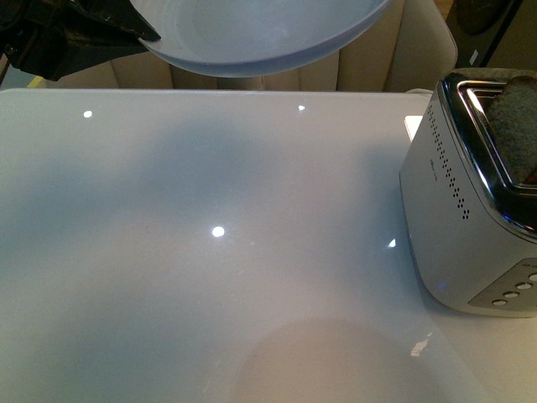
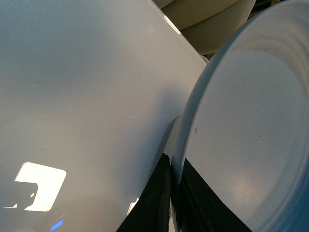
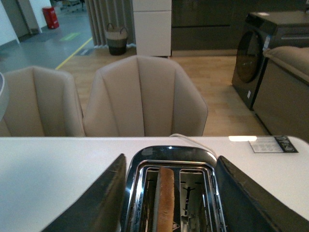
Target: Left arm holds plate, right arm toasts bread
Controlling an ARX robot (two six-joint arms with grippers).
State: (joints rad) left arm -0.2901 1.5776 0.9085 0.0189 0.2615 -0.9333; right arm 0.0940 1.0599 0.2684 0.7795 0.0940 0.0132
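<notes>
Standing on edge in one slot of the toaster (image 1: 453, 243), the bread (image 3: 166, 203) shows its crust above the opening. The right gripper (image 3: 171, 162) is spread wide, one finger on each side of the toaster, holding nothing. The toaster rests on the white bench (image 1: 210, 277) at the robot's right. The left gripper (image 2: 174, 179) is clamped on the rim of the plate (image 1: 252, 34), raised above the bench's far side. Beige chairs (image 3: 145, 96) stand beyond the bench.
</notes>
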